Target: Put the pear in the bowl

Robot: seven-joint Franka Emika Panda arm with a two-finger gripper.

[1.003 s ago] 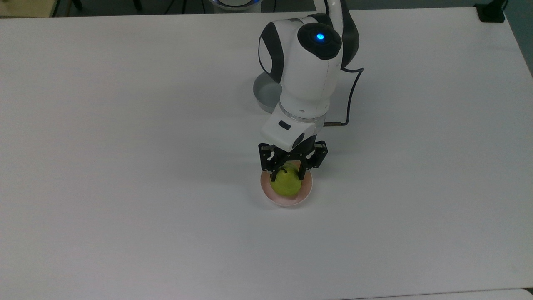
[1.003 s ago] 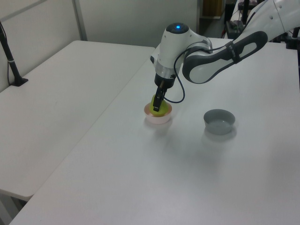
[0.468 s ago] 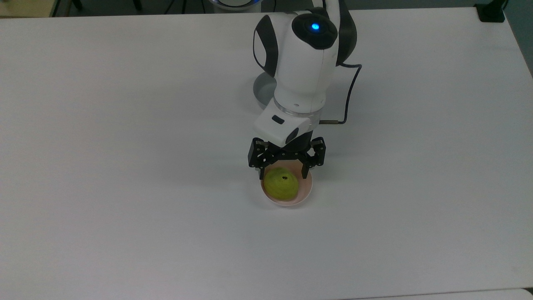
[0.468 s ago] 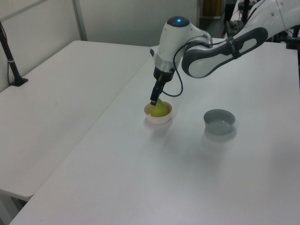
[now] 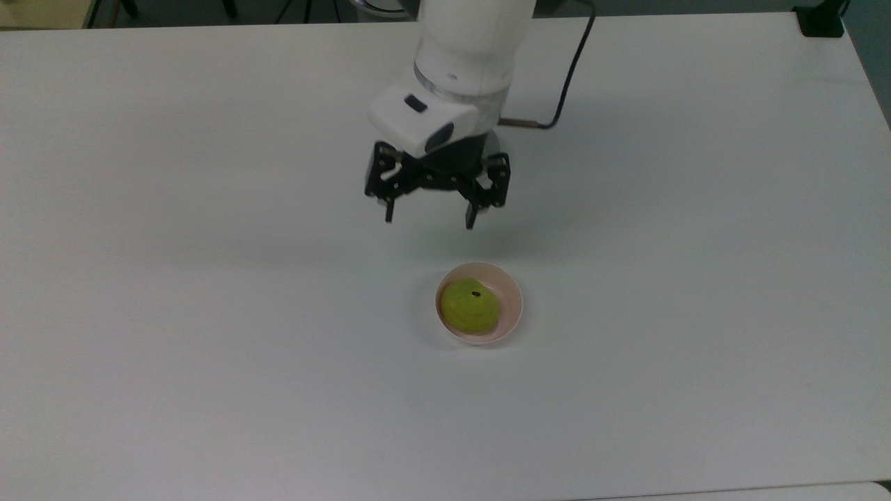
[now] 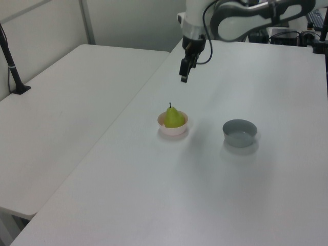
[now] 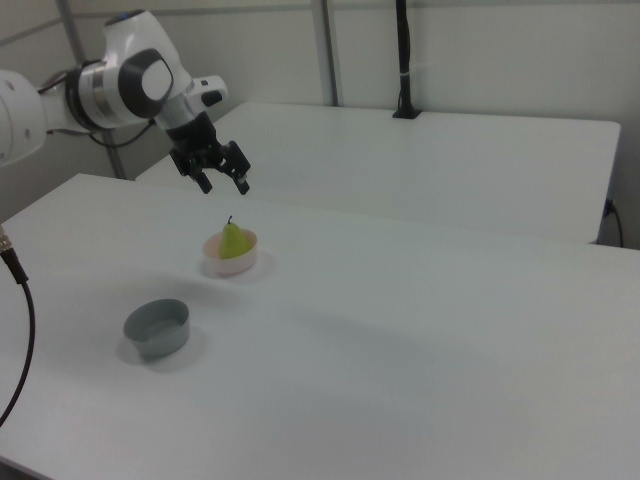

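Gripper (image 5: 429, 214) spread wide and empty, above the pear (image 5: 470, 306) standing upright in the bowl (image 5: 511, 306); a jolt might topple it.

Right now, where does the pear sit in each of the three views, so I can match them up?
Top view: the pear sits low, just right of centre, inside the pink bowl.
Left view: the pear is at centre, upright in the bowl.
Right view: the pear is left of centre.
Shared landmark: the pink bowl on the same table.
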